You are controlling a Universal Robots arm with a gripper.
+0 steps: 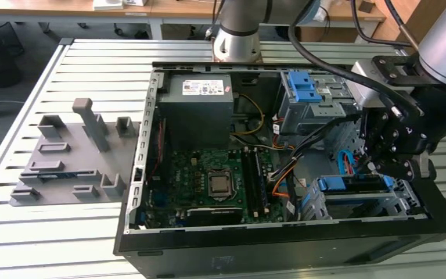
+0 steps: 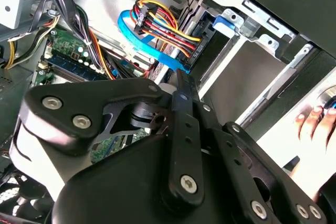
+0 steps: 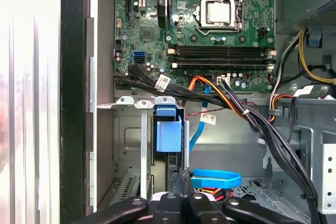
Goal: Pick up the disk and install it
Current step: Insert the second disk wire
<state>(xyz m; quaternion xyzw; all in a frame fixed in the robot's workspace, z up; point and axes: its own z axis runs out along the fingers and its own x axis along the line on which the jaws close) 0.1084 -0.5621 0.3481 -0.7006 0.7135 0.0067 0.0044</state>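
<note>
Disk (image 1: 353,183) sitting in the metal bay (image 1: 397,204) at the front corner of the computer case (image 1: 285,244), on the exterior view's right — its blue handle (image 1: 329,183) is facing in toward the motherboard (image 1: 215,183). The gripper (image 1: 389,168) is hanging right above that bay, its black links crowding close over the disk. The fingers are looking drawn in narrow, the tips close together in the first wrist view (image 3: 181,203) — nothing is showing between them. In that same view the blue handle (image 3: 168,129) is standing just ahead of the tips, with a blue cable (image 3: 212,178) curling beside it. Back in the case, the grey power supply (image 1: 200,102) is sitting at the far edge.
</note>
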